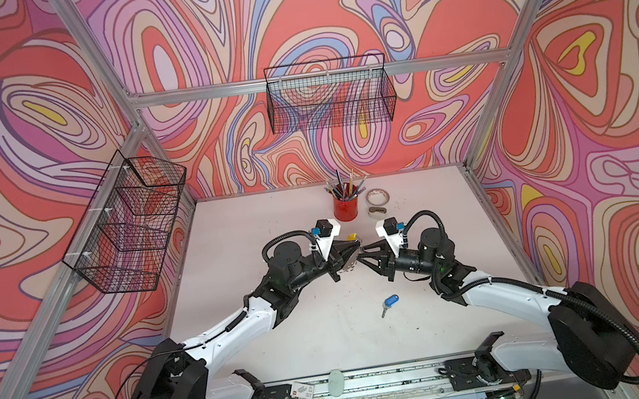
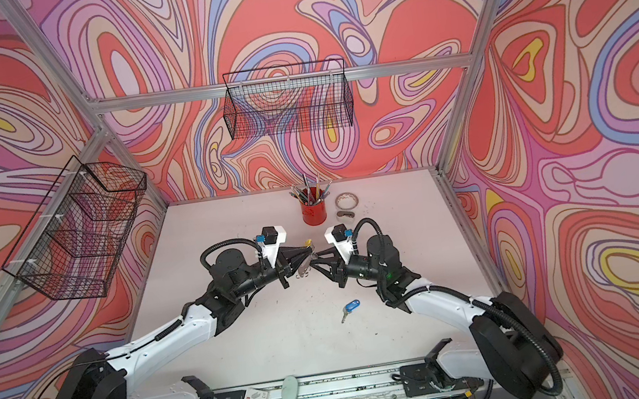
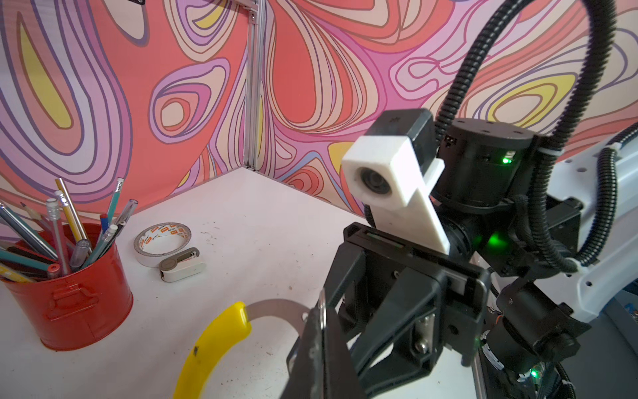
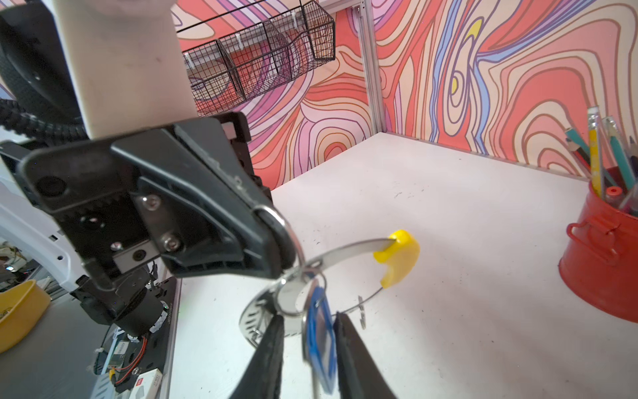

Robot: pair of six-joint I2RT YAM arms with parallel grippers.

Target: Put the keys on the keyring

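Note:
In both top views the two grippers meet above the middle of the table. My left gripper [image 1: 352, 257] [image 3: 321, 311] is shut on the flat silver band of the keyring [image 3: 272, 307] and holds it off the table. The ring's yellow segment [image 1: 352, 237] [image 4: 400, 255] points to the back. In the right wrist view, a key with a blue tag [image 4: 321, 342] hangs at the keyring [image 4: 345, 250], blurred. My right gripper [image 4: 309, 317] stands open around that tag, which lies against one finger with a gap to the other. A second blue-tagged key [image 1: 389, 302] [image 2: 351, 307] lies on the table.
A red tin of pencils [image 1: 346, 207] stands at the back, with a beige tape roll [image 1: 378, 196] and a small white device [image 1: 377, 211] beside it. Wire baskets hang on the back wall [image 1: 331, 98] and the left wall [image 1: 128, 221].

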